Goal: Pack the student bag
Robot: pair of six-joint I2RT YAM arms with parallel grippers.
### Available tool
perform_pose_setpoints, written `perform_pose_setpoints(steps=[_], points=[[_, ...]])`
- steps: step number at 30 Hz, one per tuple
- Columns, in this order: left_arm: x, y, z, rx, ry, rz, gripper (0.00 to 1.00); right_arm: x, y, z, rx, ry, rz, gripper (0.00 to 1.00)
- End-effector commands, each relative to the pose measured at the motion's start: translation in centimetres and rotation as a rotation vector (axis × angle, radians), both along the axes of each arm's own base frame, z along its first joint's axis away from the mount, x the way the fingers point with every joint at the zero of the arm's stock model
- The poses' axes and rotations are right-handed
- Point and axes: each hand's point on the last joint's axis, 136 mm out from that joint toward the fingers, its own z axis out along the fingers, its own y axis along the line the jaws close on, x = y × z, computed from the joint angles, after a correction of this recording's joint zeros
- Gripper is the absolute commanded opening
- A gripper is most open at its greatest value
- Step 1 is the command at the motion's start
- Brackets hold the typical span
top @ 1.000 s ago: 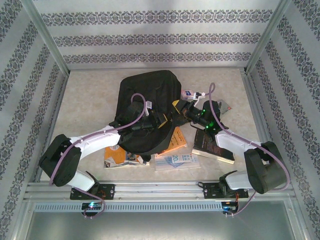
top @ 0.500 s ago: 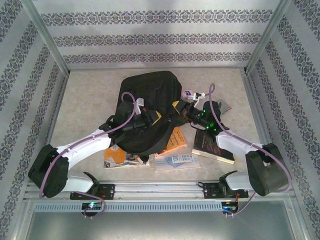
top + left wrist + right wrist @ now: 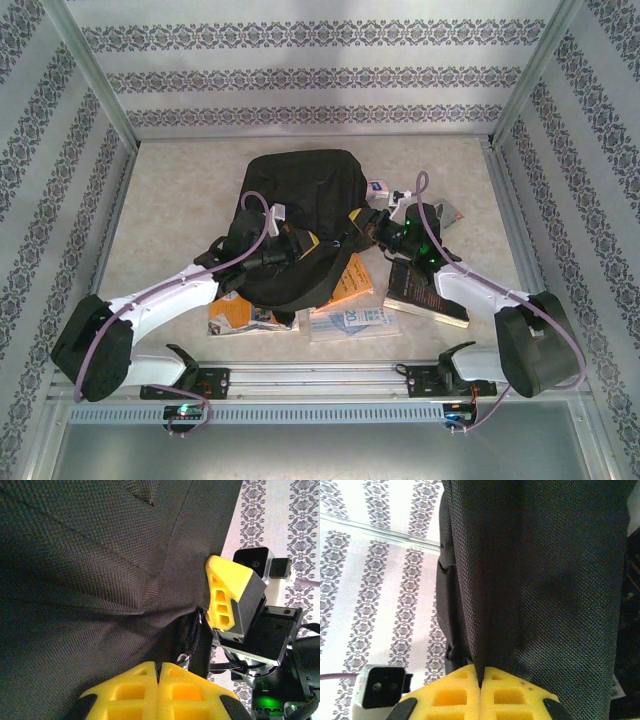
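Note:
The student bag (image 3: 300, 190), a large black fabric backpack, lies in the middle of the table. My left gripper (image 3: 308, 243) is over the bag's middle. In the left wrist view the yellow fingertips (image 3: 159, 666) are pressed together, shut on the bag's fabric (image 3: 100, 580) beside the zip (image 3: 192, 640). My right gripper (image 3: 357, 222) holds the bag's right side. Its yellow fingers (image 3: 480, 682) are shut on a taut fold of the black fabric (image 3: 530, 580). One right finger (image 3: 225, 595) shows in the left wrist view, close to my left gripper.
Books lie near the bag's front edge: an orange one (image 3: 352, 282) partly under it, a dark one (image 3: 425, 292) under my right arm, a pale one (image 3: 350, 320) and another (image 3: 240, 316) by my left arm. A small white box (image 3: 377, 186) lies right of the bag.
My left arm's elbow has swung back and to the left, and its gripper has slid slightly left and up over the middle of the bag. The right gripper has hardly moved.

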Motion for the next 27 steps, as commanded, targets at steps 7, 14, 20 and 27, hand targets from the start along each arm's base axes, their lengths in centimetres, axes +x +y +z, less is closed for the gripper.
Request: perform_pose_setpoints(steps=[7, 14, 20, 27], points=[[-2.0, 1.2, -1.5, 0.071, 0.005, -0.057, 0.0, 1.6, -1.6, 0.7, -0.137, -0.05, -0.062, 0.0], [-3.7, 1.5, -2.5, 0.139, 0.026, -0.137, 0.0, 2.7, -2.2, -0.7, -0.23, 0.005, -0.074, 0.0], [-4.6, 2.1, -2.1, 0.187, 0.017, -0.176, 0.0, 4.2, -3.0, -2.8, -0.295, 0.093, -0.097, 0.0], [-5.9, 2.4, -2.8, 0.223, 0.033, -0.224, 0.0, 5.8, -3.6, -3.6, -0.389, 0.127, -0.098, 0.0]])
